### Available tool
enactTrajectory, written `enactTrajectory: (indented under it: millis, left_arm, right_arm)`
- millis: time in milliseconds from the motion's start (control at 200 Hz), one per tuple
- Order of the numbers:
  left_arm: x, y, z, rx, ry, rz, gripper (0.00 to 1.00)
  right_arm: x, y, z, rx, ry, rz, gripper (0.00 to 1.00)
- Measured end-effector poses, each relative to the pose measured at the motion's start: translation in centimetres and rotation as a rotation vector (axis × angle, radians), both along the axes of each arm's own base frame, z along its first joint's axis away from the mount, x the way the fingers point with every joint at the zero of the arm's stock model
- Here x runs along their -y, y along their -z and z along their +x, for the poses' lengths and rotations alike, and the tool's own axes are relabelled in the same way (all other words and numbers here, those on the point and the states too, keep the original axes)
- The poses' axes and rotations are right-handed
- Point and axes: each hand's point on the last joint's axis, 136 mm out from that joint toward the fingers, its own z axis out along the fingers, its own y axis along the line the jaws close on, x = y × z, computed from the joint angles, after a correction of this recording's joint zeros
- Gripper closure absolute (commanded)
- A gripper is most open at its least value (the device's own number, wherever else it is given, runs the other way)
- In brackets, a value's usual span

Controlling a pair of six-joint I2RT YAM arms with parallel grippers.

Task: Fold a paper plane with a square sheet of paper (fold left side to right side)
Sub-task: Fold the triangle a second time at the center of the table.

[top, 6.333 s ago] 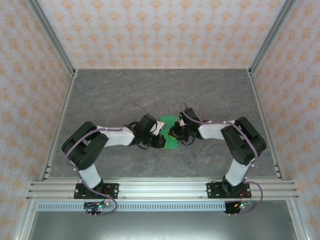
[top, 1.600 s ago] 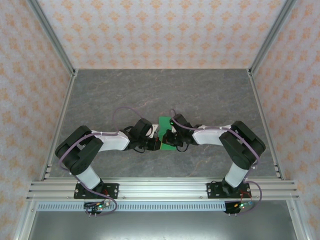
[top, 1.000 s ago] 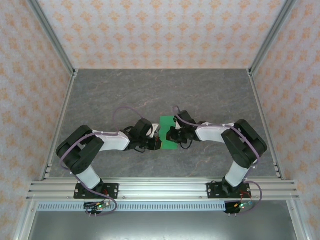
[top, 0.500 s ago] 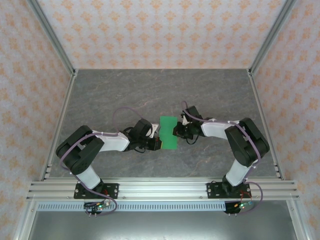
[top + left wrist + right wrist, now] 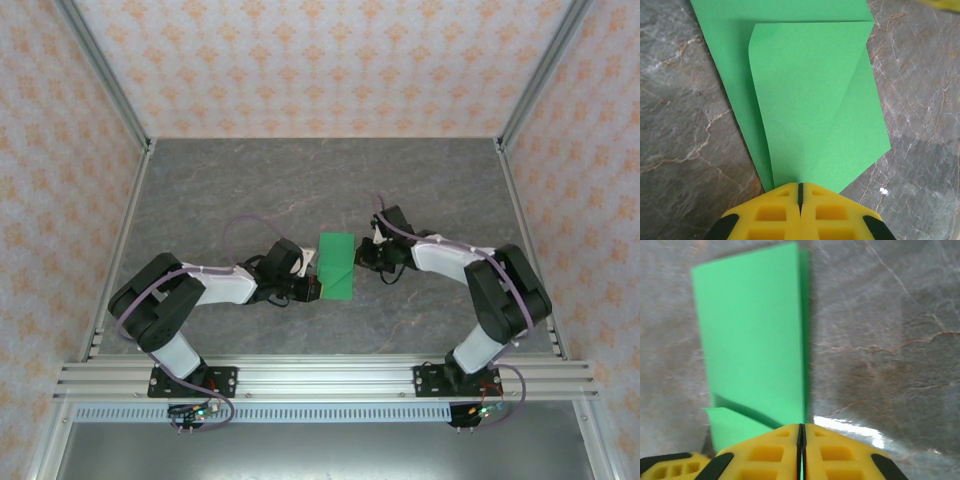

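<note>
Paper [image 5: 336,265], folded to a green oblong with a slanted flap on top, lies flat on the table [image 5: 250,190], between the two arms. At its near left corner, the left gripper [image 5: 800,186] has both fingers pressed tight together, tips over the paper's edge. On the opposite long edge, the right gripper [image 5: 801,426] is likewise closed to a thin seam. Whether either pinches a layer of paper I cannot tell.
</note>
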Motion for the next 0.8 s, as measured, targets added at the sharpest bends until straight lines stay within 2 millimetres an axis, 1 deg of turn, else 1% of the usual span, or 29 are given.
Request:
enactTrajectory:
  millis: [80, 150, 230, 295, 420, 485, 631, 801]
  left_arm:
    - [-0.1, 0.0, -0.1, -0.003, 0.0, 0.002, 1.0]
    - [-0.1, 0.0, -0.1, -0.003, 0.0, 0.002, 1.0]
    - [-0.1, 0.0, -0.1, -0.005, 0.0, 0.004, 1.0]
    - [-0.1, 0.0, -0.1, -0.005, 0.0, 0.004, 1.0]
    - [-0.1, 0.0, -0.1, -0.004, 0.0, 0.003, 1.0]
    - [-0.2, -0.1, -0.2, -0.007, 0.0, 0.005, 1.0]
    - [-0.5, -0.2, -0.7, -0.016, 0.0, 0.012, 1.0]
    - [-0.6, -0.6, -0.9, -0.023, -0.002, 0.005, 1.0]
  right_arm:
    - [-1.2, -1.3, -0.4, 0.029, -0.025, 0.026, 0.88]
    - [-2.7, -1.8, -1.0, 0.04, -0.052, 0.055, 0.88]
    - [-4.5, -1.6, -1.9, 0.026, -0.085, 0.083, 0.88]
    - [-5.4, -0.7, -2.4, 0.006, -0.101, 0.091, 0.88]
    - [-5.4, 1.8, -2.7, -0.057, -0.092, 0.059, 0.89]
    - [-5.2, 2.7, -2.9, -0.079, -0.087, 0.039, 0.89]
    - [-5.3, 2.6, -2.4, -0.078, -0.081, 0.027, 0.89]
    - [-5.1, 2.8, -2.4, -0.085, -0.076, 0.015, 0.89]
